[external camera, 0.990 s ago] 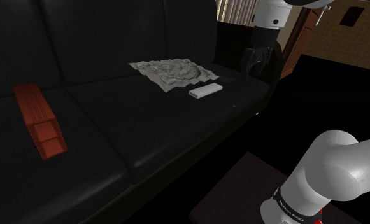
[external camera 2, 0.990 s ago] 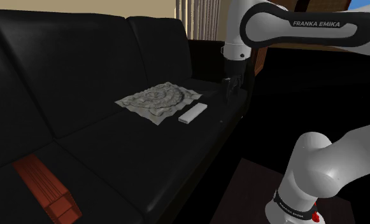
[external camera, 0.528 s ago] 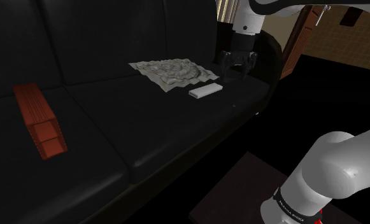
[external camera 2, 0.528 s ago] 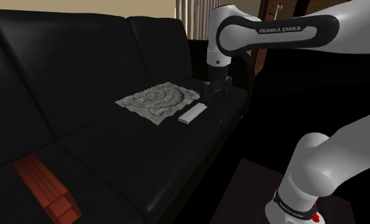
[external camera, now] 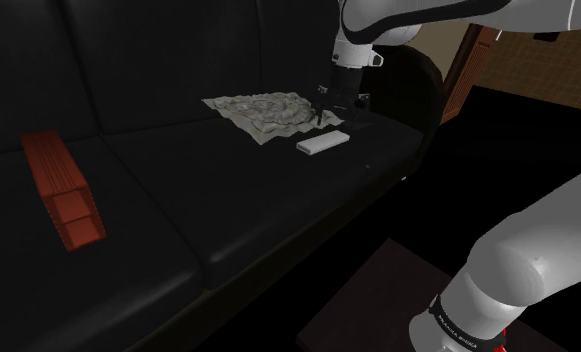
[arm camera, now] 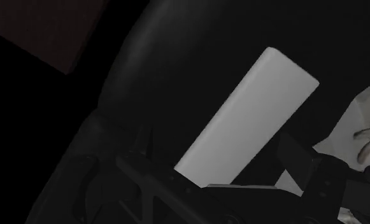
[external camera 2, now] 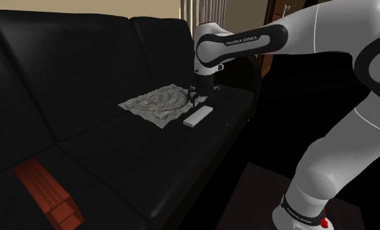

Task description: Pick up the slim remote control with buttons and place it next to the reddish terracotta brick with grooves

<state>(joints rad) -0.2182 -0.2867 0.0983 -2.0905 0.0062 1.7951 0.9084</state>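
Gripper hangs open and empty just above a plain white, slab-shaped remote beside a crumpled grey cloth. Its arm reads "FRANKA EMIKA". The grooved reddish brick lies well apart on the glossy black sofa.

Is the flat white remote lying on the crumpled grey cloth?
No, the remote rests on the black sofa seat beside the cloth.

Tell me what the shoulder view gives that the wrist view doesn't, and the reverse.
Shoulder: the red grooved brick far off at that view's left end of the sofa, plus the white arm. Wrist: the remote close up, its top plain white, no buttons drawn. Both: remote, pale crumpled cloth beside it, black sofa, open gripper over the remote.
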